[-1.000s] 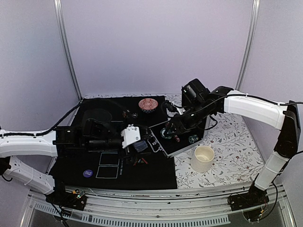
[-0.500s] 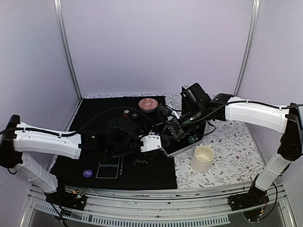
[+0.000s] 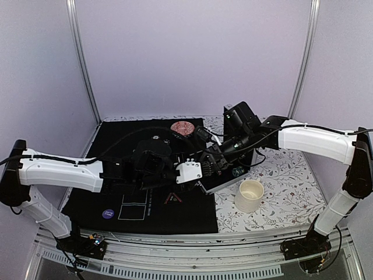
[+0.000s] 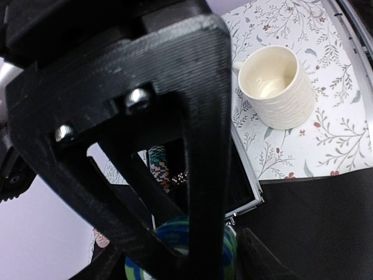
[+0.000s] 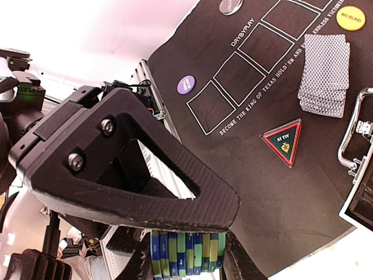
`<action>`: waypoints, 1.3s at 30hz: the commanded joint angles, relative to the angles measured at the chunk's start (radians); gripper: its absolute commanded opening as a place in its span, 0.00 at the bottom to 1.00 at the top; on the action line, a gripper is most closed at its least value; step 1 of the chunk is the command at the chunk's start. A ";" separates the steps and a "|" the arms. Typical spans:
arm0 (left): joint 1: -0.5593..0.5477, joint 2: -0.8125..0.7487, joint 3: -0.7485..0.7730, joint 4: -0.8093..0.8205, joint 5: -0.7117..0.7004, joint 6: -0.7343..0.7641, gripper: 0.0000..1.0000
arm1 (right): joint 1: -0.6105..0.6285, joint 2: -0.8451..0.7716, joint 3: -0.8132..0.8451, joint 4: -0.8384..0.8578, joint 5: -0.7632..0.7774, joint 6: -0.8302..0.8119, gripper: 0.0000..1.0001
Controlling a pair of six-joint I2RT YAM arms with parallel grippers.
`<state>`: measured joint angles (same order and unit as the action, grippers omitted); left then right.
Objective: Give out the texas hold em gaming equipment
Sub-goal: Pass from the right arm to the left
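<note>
Chips (image 5: 187, 251), one stack, in right gripper (image 5: 189, 267); one purple disc (image 5: 186, 84), one triangle marker (image 5: 282, 140).

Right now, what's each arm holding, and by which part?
The right gripper holds a row of striped chips, pinched end to end between its fingers. A green chip sits inside the left gripper; contact is off-frame, so a hold cannot be told.
</note>
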<state>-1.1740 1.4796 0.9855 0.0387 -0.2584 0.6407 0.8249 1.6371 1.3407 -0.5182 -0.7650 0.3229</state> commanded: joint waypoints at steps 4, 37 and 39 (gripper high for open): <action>0.016 0.010 0.031 -0.021 0.017 -0.009 0.47 | 0.006 -0.050 -0.008 0.050 -0.026 0.008 0.02; 0.040 0.015 0.077 -0.113 0.132 -0.164 0.00 | 0.005 -0.038 -0.010 0.048 0.046 0.012 0.24; 0.047 0.016 0.087 -0.152 0.145 -0.203 0.00 | 0.004 -0.037 -0.009 0.049 0.052 0.010 0.35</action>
<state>-1.1473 1.5070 1.0321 -0.0368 -0.1787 0.5446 0.8249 1.6299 1.3293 -0.5037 -0.7612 0.3576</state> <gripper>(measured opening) 0.401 0.310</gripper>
